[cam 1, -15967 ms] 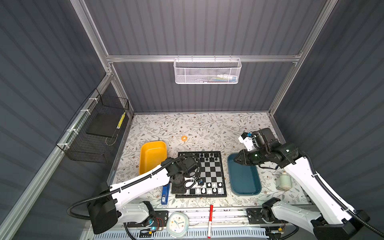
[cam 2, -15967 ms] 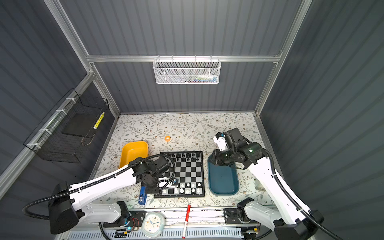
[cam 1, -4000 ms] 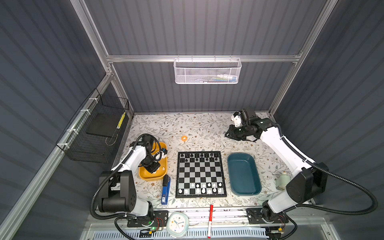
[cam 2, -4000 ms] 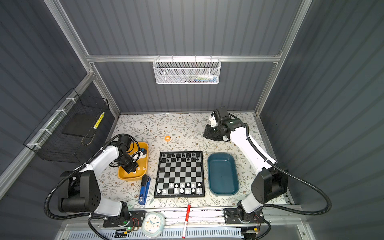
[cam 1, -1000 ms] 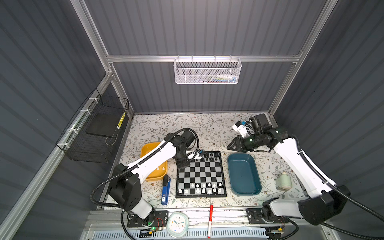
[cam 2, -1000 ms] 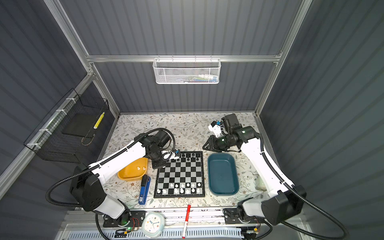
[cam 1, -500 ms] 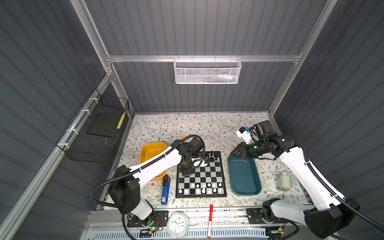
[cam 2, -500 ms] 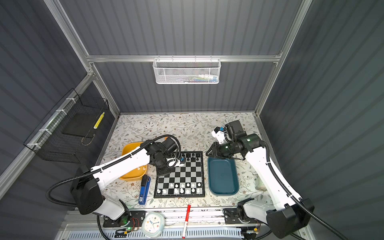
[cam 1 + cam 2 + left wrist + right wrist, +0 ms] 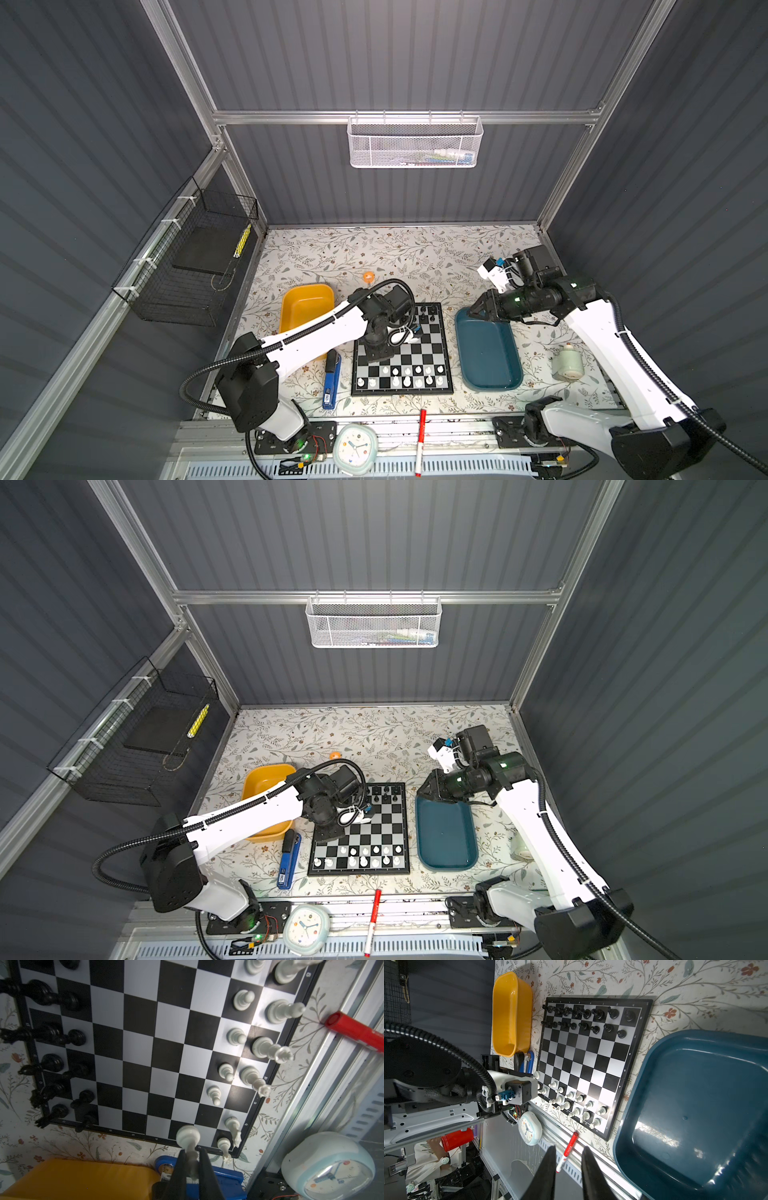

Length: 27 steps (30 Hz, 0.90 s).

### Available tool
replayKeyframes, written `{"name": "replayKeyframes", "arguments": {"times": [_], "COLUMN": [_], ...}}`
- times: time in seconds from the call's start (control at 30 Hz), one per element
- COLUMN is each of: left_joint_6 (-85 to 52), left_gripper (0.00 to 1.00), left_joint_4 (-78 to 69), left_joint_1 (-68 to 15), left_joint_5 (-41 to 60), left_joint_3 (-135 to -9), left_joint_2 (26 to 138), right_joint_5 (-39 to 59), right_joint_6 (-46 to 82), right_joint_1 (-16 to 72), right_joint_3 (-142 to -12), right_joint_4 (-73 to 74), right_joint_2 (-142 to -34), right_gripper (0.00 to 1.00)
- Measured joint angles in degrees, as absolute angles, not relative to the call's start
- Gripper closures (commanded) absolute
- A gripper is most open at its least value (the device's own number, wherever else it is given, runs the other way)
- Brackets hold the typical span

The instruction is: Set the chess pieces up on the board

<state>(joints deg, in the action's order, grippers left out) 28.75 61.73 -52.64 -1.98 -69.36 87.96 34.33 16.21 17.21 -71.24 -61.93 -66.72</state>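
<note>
Grey ribbed walls (image 9: 415,62), aluminium frame (image 9: 291,118), floral tabletop (image 9: 415,253) (leafy print)

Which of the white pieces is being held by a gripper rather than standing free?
The white piece pinched between the jaws of the left gripper, at the board edge. The other white pieces stand free in two rows.

The black frame of the board (image 9: 137,1043) carries small pale marks — the letters b, c, d and g along one side, the numbers 4, 5 and 6 along the adjoining side. A black wrist camera (image 9: 519,1093) bears the word ZED.
</note>
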Motion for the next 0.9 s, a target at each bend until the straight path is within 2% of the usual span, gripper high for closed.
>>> {"name": "replayKeyframes", "arguments": {"times": [0.9], "left_joint_6": [28.9], "left_gripper": [0.90], "left_joint_4": [60.9], "left_joint_1": [-62.3], "left_joint_5": [-1.5], "left_joint_3": [-64.6], "left_joint_2": [84.8], "right_joint_5": [34.3], "right_joint_6": [17.4], "right_joint_1": [17.1], "right_joint_3": [-66.6], "right_joint_4": [-61.8], "right_joint_2": [-61.5], "right_gripper": [0.74]}}
